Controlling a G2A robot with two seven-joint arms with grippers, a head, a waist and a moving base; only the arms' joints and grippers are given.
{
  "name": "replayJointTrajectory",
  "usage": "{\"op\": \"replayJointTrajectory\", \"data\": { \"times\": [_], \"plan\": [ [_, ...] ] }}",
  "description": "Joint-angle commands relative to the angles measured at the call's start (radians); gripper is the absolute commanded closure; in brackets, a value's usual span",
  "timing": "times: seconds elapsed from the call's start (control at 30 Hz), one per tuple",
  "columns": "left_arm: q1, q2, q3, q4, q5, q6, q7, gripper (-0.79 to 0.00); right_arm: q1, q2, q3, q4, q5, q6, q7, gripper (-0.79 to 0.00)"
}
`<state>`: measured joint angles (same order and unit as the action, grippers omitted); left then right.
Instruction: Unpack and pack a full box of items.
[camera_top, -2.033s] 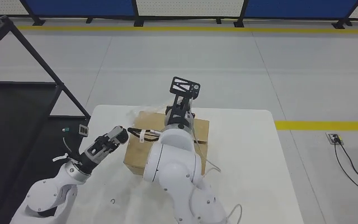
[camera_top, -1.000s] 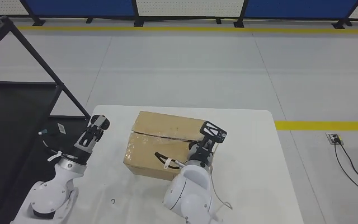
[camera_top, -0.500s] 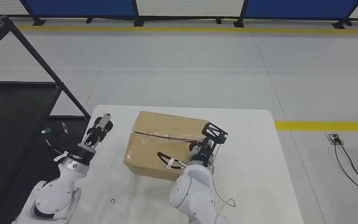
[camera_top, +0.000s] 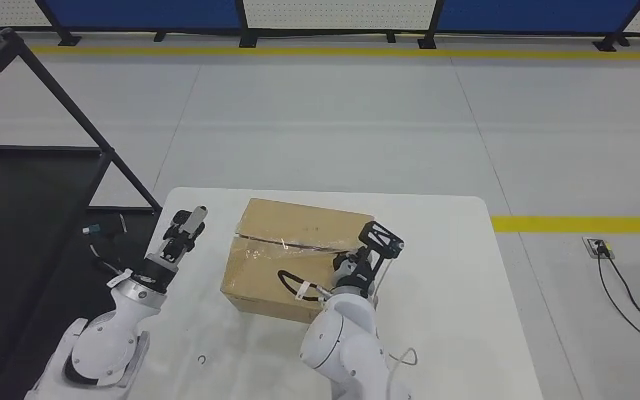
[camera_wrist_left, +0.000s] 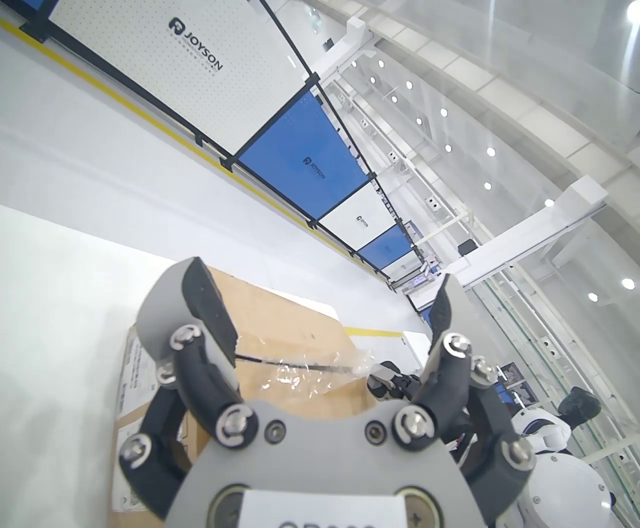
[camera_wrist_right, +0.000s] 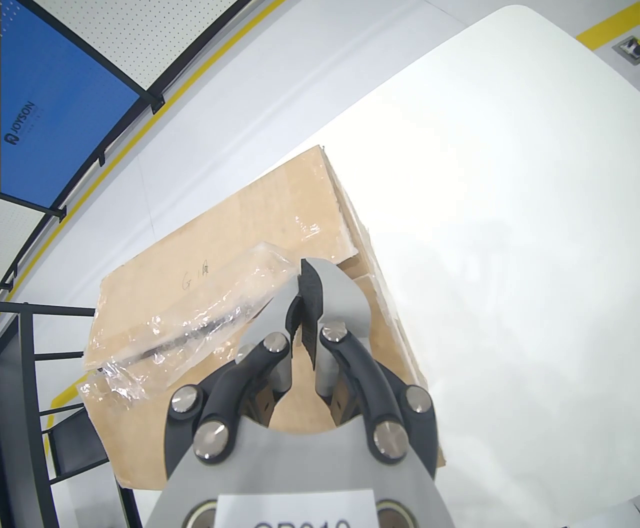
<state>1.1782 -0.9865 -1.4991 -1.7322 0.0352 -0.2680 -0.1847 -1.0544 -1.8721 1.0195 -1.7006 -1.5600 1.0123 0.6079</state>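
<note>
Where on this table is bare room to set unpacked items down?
Widest bare patch: the table between the box and the table's right edge. A narrower strip lies between the box and the left edge, where the open left gripper hovers. Crowded at the box's right end: the right gripper pinches the clear tape.

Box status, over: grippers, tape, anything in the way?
Left gripper open, beside the box. Right gripper shut on the clear tape at the box's other end. Flaps closed; crumpled tape along the seam, in the way of opening.
</note>
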Motion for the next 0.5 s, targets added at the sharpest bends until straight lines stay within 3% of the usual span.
{"op": "replayJointTrajectory", "data": {
  "times": [0.0, 0.27, 0.47],
  "plan": [
    [0.000, 0.000, 0.000, 0.000, 0.000, 0.001, 0.000, -0.785, 0.000, 0.000, -0.001, 0.000, 0.000, 0.000, 0.000, 0.000],
    [0.000, 0.000, 0.000, 0.000, 0.000, 0.001, 0.000, -0.785, 0.000, 0.000, -0.001, 0.000, 0.000, 0.000, 0.000, 0.000],
    [-0.015, 0.004, -0.008, -0.015, 0.343, 0.045, 0.075, -0.785, 0.003, 0.026, -0.009, 0.006, 0.075, 0.000, -0.058, 0.000]
  ]
}}
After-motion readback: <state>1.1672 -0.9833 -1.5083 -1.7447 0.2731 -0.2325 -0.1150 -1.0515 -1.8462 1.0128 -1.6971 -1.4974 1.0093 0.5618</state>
